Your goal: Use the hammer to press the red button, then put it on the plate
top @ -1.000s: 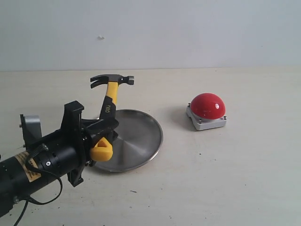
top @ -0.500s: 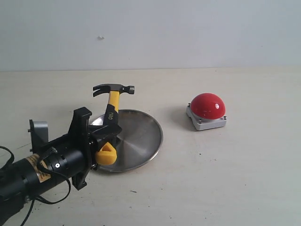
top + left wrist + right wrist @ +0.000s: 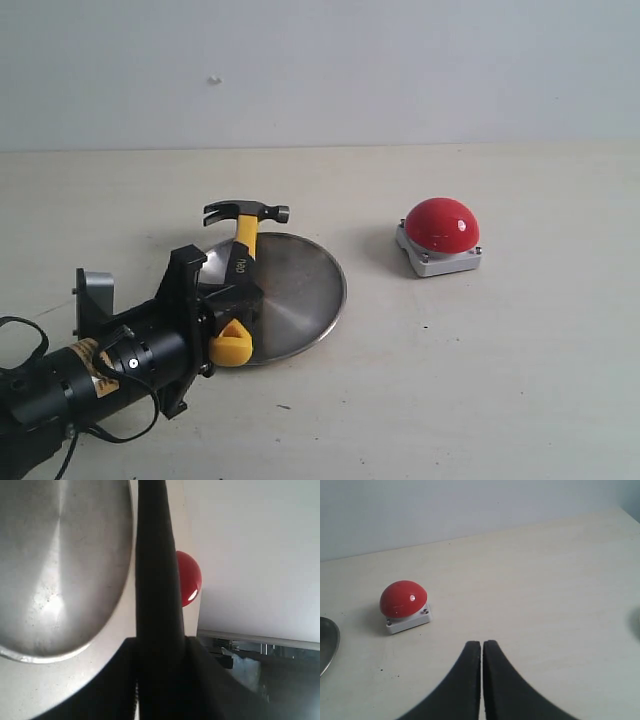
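Clamping the hammer point(image 3: 243, 262) by its handle, the left gripper point(image 3: 228, 305) hung over the near edge of the plate point(image 3: 300, 285), the head at its far rim. Right of the plate, well apart, sat the button point(image 3: 441, 226) on the pale table point(image 3: 480, 380), a bare white wall point(image 3: 400, 70) behind. The right gripper point(image 3: 482, 650) was closed tight, empty

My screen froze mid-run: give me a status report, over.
Left jaws clamped on black-handled, yellow-necked claw hammer, head up over round silver metal plate. Right jaws shut, empty. Glossy red dome button untouched, off to the side. Nothing in the way.
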### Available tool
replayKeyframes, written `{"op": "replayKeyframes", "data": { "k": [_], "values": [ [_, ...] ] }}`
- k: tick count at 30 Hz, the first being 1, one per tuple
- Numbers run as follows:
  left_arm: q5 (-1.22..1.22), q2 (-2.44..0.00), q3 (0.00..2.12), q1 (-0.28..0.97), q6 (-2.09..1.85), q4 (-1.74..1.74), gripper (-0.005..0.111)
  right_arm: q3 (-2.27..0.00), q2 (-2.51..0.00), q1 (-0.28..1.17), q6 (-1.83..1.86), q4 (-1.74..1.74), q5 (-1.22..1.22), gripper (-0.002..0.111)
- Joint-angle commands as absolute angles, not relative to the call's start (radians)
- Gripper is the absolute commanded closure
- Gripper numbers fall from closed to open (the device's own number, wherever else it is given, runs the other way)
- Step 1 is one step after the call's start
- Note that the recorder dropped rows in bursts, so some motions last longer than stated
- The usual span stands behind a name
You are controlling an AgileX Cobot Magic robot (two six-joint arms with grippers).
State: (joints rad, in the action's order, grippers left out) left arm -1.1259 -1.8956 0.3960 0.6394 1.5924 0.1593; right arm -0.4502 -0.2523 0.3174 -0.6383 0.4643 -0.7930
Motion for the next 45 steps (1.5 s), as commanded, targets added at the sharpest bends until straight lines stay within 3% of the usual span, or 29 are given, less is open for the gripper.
{"op": "replayKeyframes", "data": {
  "k": [1,41,45],
  "values": [
    [-1.221,-1.903,0.409,0.637,1.546,0.166,0.107,-0.446,-0.249,0.315,-0.626,0.463,-0.78,0.106],
    [-1.221,-1.97,0.457,0.637,1.604,0.18,0.106,-0.446,-0.249,0.315,-0.626,0.463,-0.78,0.106],
    [-1.221,-1.97,0.457,0.637,1.608,0.18,0.093,-0.446,-0.249,0.315,-0.626,0.463,-0.78,0.106]
  ]
}}
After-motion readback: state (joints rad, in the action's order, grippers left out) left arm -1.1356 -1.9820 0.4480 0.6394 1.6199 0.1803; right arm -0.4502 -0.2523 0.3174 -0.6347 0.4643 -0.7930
